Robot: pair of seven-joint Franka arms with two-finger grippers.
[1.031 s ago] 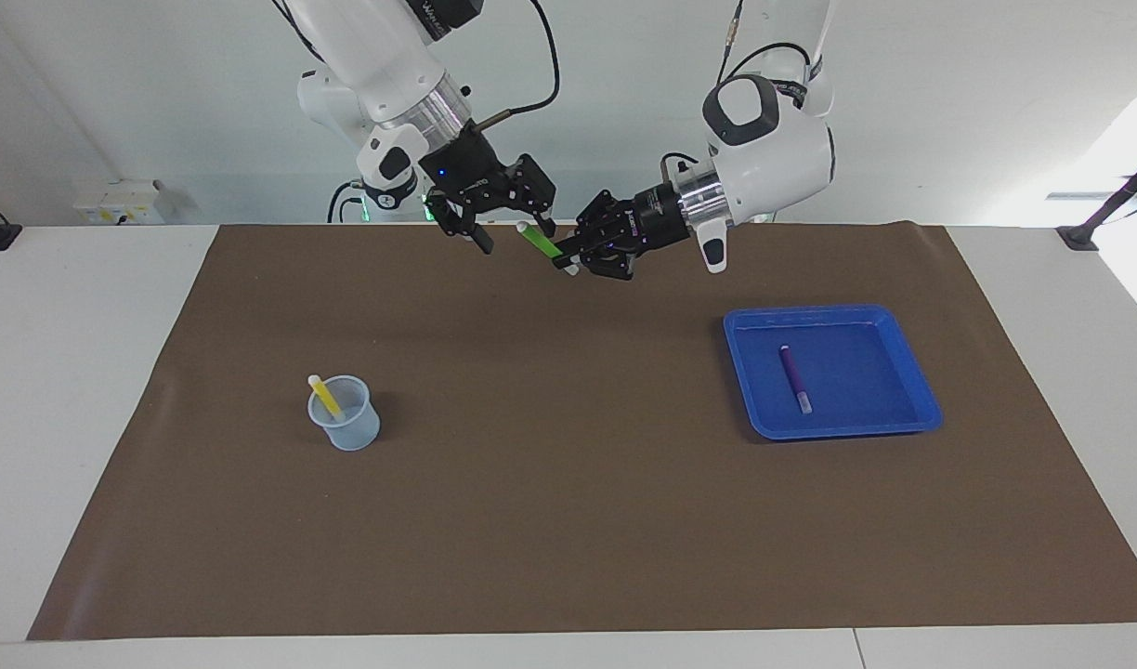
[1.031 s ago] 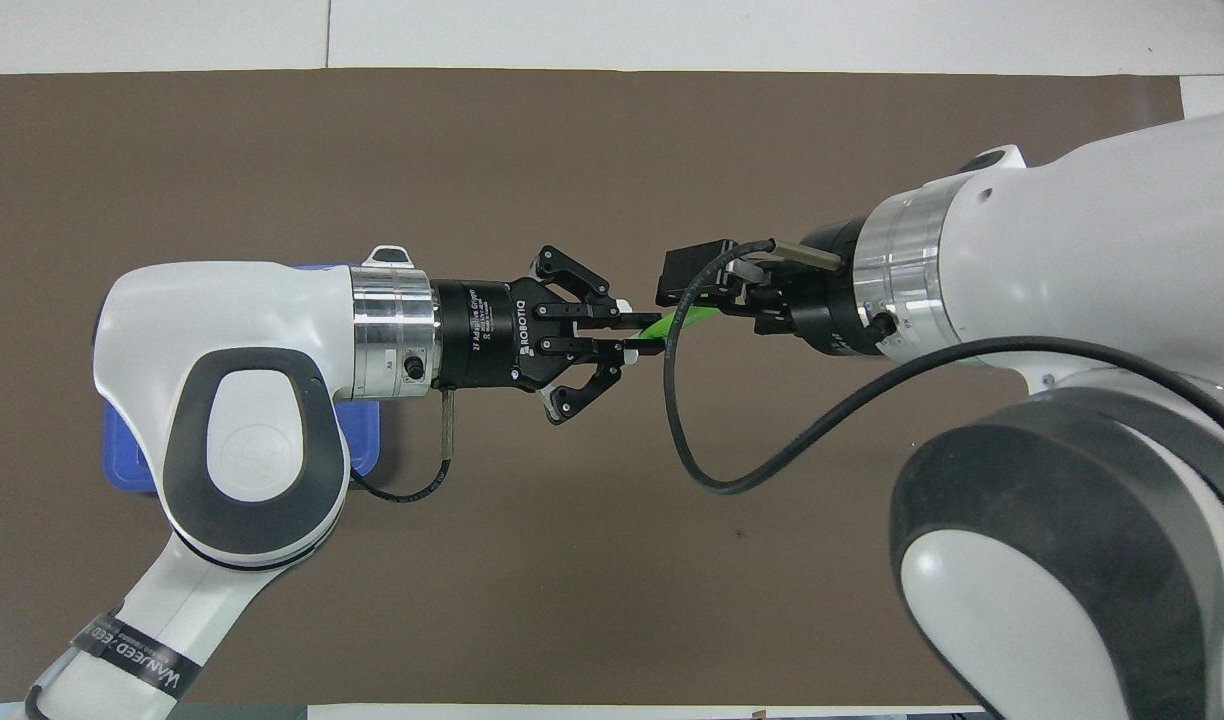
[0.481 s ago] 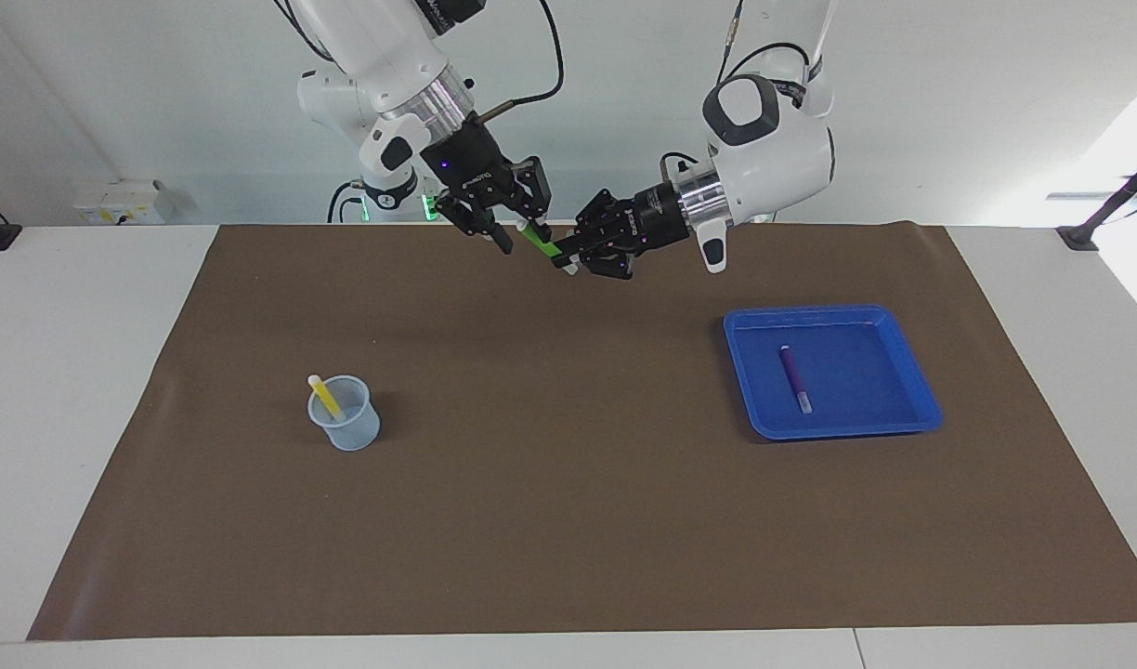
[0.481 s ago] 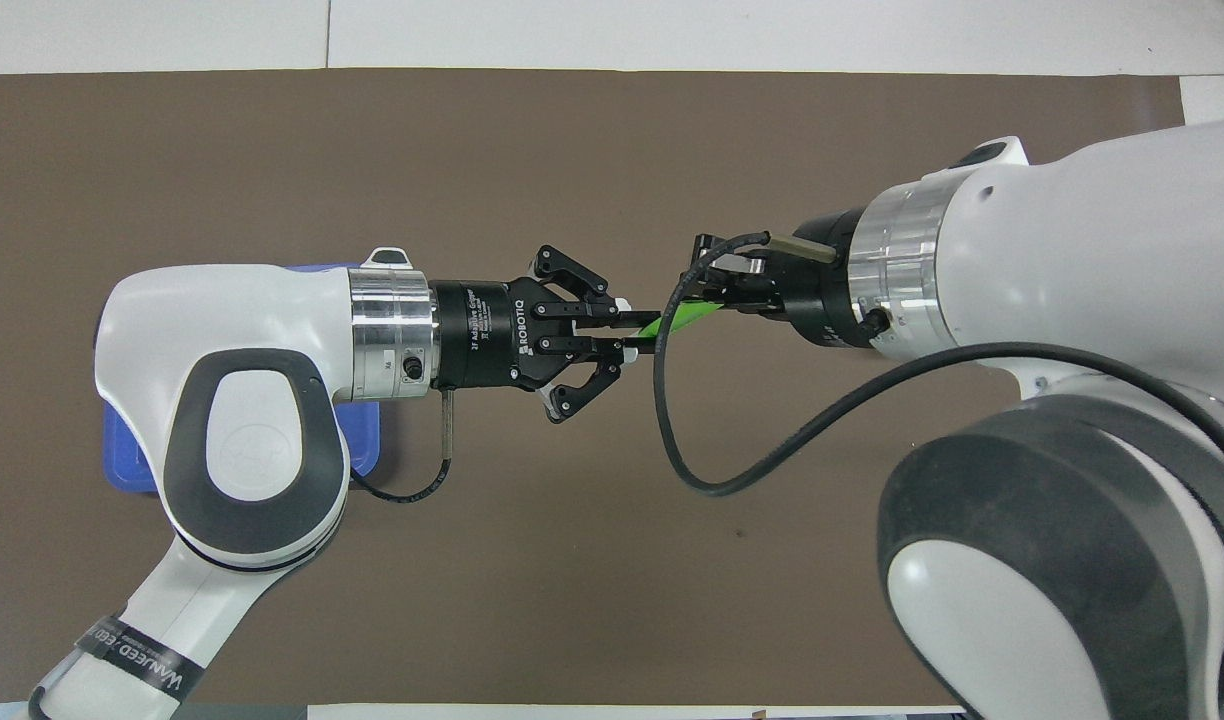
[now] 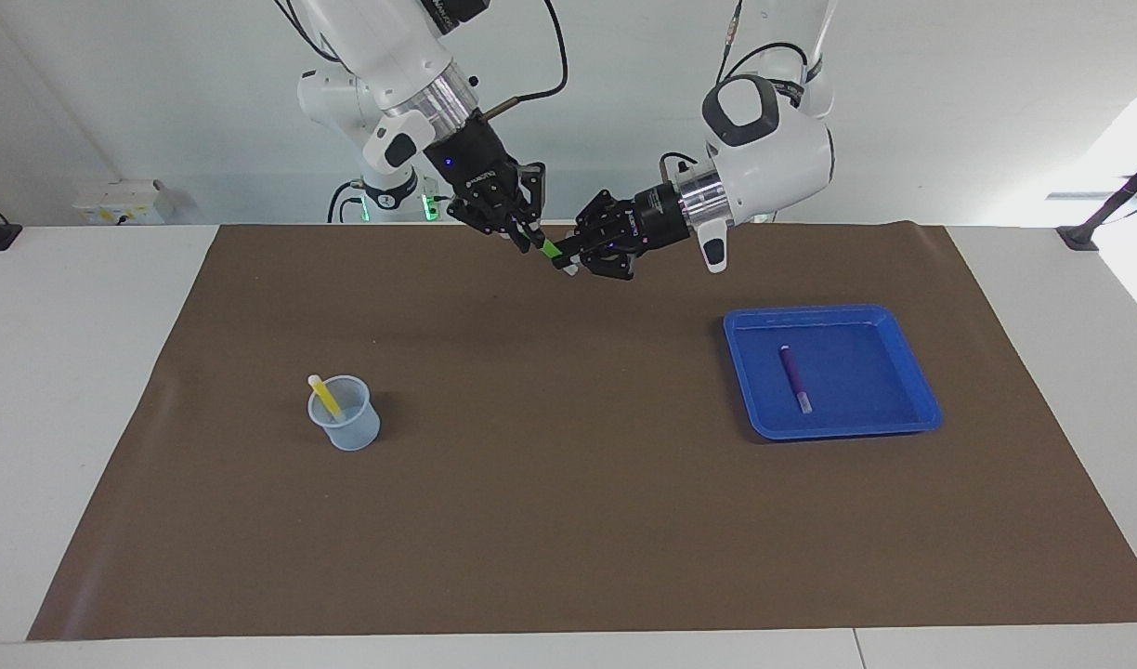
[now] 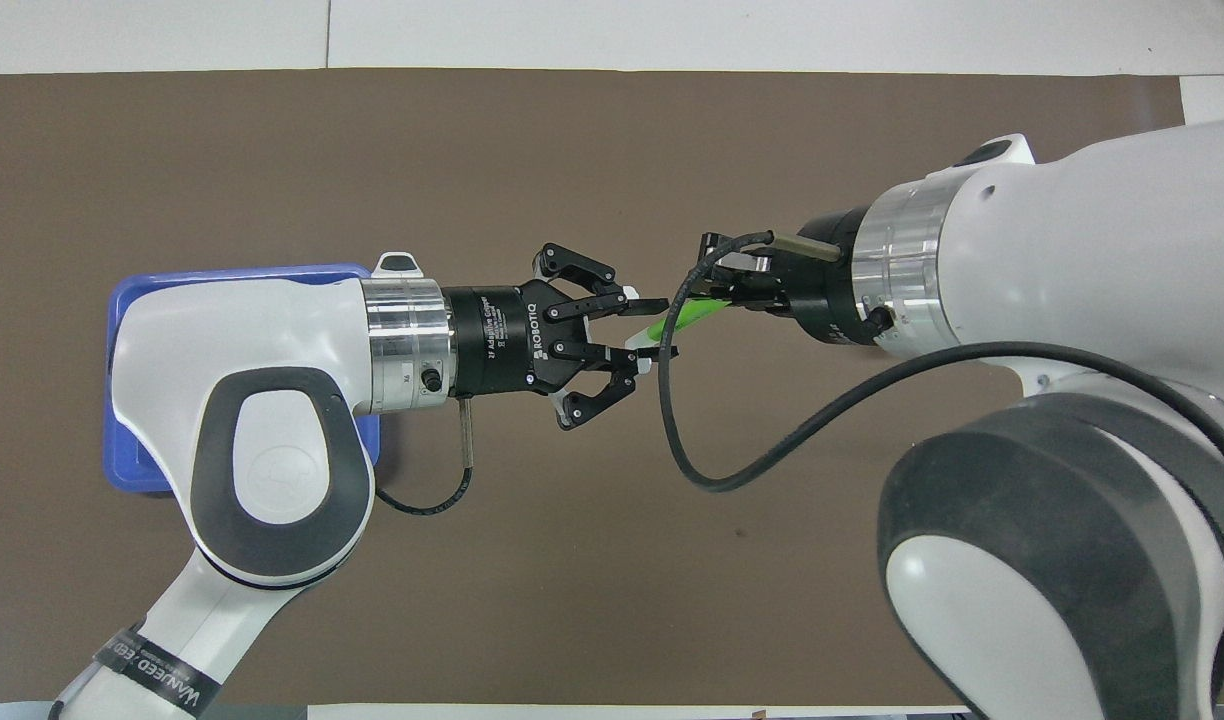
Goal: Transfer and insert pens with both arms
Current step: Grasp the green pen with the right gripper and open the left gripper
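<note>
Pens sit in three spots. Your green pen [image 5: 541, 243] hangs in the air at the upper middle of the facing view, tilted, between your two grippers and over the brown mat [image 5: 568, 520]. In the overhead view it shows as a short green streak [image 6: 684, 320] at the centre of the frame.

Your right gripper [image 5: 524, 229] comes down from the upper left of the facing view and is clamped on the pen's upper end. In the overhead view that gripper [image 6: 717, 295] enters from the right of the frame, partly hidden by its black cable.

Your left gripper [image 5: 568, 260] reaches in from the upper right of the facing view, pointing sideways at the pen's lower end. In the overhead view its fingers [image 6: 644, 303] stand a little apart on either side of that end, jaws narrow. You cannot tell from either view whether they touch the pen.

Your yellow pen [image 5: 325, 396] leans in a clear cup [image 5: 346, 426] at the lower left of the facing view. Your purple pen [image 5: 794, 377] lies flat in the blue tray [image 5: 917, 372] at the right of that view, its whitish end toward the bottom of the frame.
</note>
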